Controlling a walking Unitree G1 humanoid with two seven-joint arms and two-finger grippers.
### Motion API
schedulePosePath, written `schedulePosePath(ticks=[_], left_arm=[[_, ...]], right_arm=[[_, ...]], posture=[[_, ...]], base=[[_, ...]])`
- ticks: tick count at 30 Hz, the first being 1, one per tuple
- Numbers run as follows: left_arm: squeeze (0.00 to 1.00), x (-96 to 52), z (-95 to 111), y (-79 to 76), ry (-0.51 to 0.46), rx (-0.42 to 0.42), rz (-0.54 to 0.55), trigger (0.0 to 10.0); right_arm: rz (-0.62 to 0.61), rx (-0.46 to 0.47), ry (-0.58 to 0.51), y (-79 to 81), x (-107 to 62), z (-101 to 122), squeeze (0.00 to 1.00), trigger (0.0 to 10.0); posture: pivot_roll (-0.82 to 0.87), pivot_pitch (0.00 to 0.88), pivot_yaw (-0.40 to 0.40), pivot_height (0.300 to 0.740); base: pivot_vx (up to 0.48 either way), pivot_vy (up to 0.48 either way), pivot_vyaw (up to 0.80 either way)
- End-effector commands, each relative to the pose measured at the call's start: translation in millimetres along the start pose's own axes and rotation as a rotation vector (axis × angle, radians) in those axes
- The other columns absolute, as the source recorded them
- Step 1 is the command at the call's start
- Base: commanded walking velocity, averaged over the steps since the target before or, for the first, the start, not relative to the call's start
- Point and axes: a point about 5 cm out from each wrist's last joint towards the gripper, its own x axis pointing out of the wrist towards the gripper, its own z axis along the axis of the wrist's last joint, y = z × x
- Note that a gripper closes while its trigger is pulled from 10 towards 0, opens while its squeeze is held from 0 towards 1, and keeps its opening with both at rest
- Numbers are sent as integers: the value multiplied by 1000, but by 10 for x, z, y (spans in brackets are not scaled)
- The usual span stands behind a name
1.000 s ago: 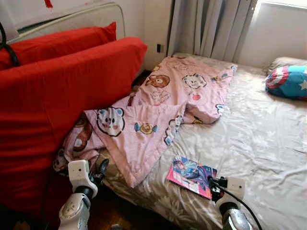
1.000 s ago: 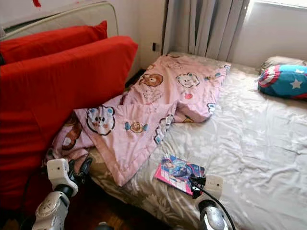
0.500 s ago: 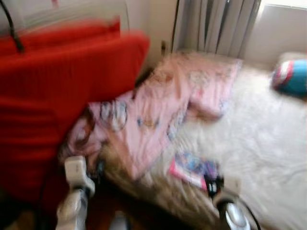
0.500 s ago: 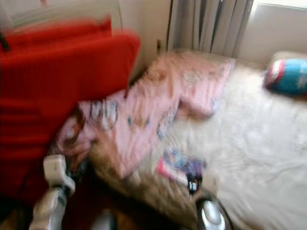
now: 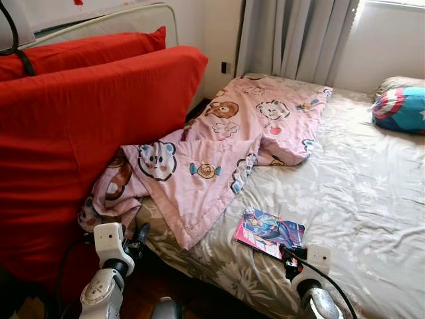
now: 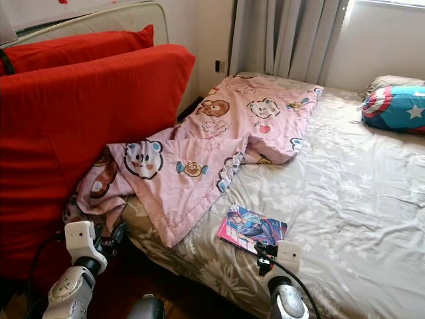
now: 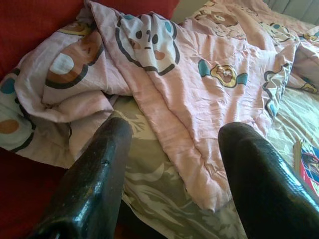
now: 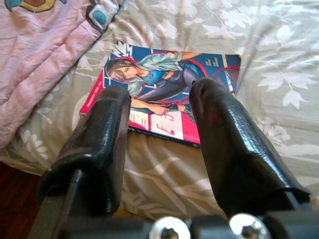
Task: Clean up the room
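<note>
So the head camera has settled again after that blurry half-second, and the whole picture sits a touch higher than a second ago, which reads as the robot shifting, not the stuff on the bed moving. For you that means the approach looks about done and the grab is next, I'd guess. Your right tool [image 8: 157, 144] hovers just short of the comic book [image 5: 269, 231], fingers spread wide with nothing between them, lined up on the book's near edge. The book lies flat on the floral bed sheet [image 5: 358, 193], near the front edge of the bed, just right of the hanging corner of the pink cartoon blanket [image 5: 219, 146]. Your left tool [image 7: 172, 174] is open wide too and empty, low at the bed's near left corner, pointing at the bunched-up blanket where it's jammed against the red cushion [image 5: 80, 133]. Far right there's a star-and-shield pillow [image 5: 400, 109], well apart from everything. Nothing blocks the book, though it's thin and flat on soft bedding, so sliding a finger under could be fiddly.
</note>
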Motion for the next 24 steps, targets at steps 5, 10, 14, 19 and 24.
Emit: schedulePosePath(ticks=[5, 10, 14, 19, 24], left_arm=[[0, 21, 80, -3, -21, 15, -10, 10000], [0, -45, 13, -4, -13, 8, -1, 10000], [0, -36, 1, -8, -4, 7, 2, 10000], [0, -35, -3, -32, 0, 4, -2, 10000], [0, -36, -13, -57, 4, 5, -14, 10000]], right_arm=[[12, 9, 29, 42, 8, -34, 0, 10000], [14, -2, 29, 6, -9, -43, 0, 10000], [15, -6, 26, -2, 5, -18, 0, 10000], [24, -13, 23, -4, 14, -1, 0, 10000], [26, -14, 27, -4, 12, -7, 0, 10000]], posture=[[78, 0, -15, 652], [65, 0, -28, 652], [56, 0, -36, 652], [45, 0, -28, 652], [41, 0, -21, 652]], base=[[285, 0, 0], [296, 0, 0], [300, 0, 0], [305, 0, 0], [307, 0, 0]])
